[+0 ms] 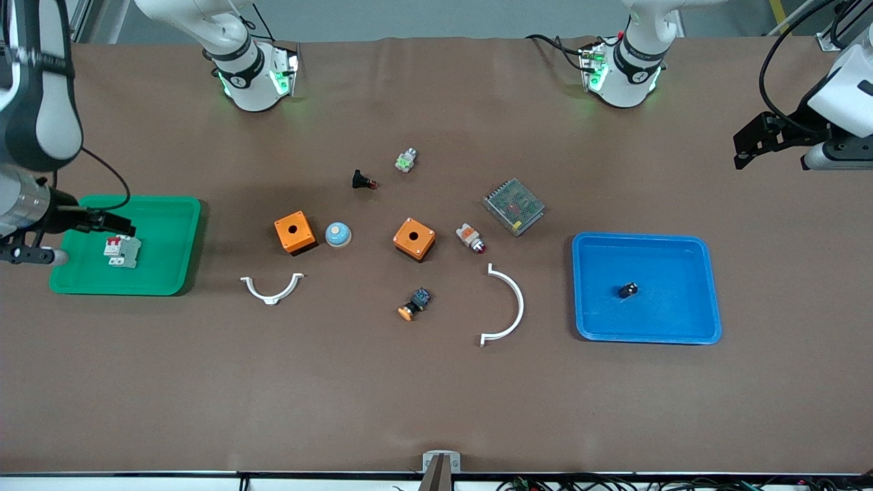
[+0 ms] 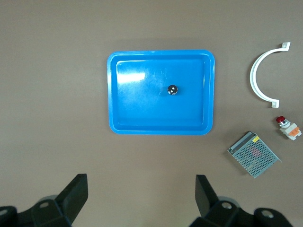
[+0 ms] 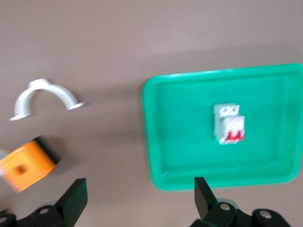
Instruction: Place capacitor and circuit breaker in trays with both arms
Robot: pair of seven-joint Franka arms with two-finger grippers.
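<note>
The capacitor (image 1: 628, 290), a tiny black cylinder, lies inside the blue tray (image 1: 644, 238) at the left arm's end of the table. It also shows in the left wrist view (image 2: 173, 90), in the tray (image 2: 161, 53). The circuit breaker (image 1: 123, 251), white-grey with red levers, lies in the green tray (image 1: 136, 200) at the right arm's end, also in the right wrist view (image 3: 229, 124). My left gripper (image 1: 743, 146) (image 2: 142, 182) is open and empty, high up, off to the side of the blue tray. My right gripper (image 1: 119, 224) (image 3: 140, 185) is open and empty, up over the green tray (image 3: 151, 137).
Between the trays lie two orange boxes (image 1: 294, 232) (image 1: 414, 239), a blue dome (image 1: 337, 234), a black red-tipped push-button (image 1: 363, 181), a green-white part (image 1: 406, 160), a mesh power supply (image 1: 513, 206), a white-orange lamp (image 1: 470, 237), an orange-capped button (image 1: 415, 304) and two white clamps (image 1: 271, 288) (image 1: 508, 307).
</note>
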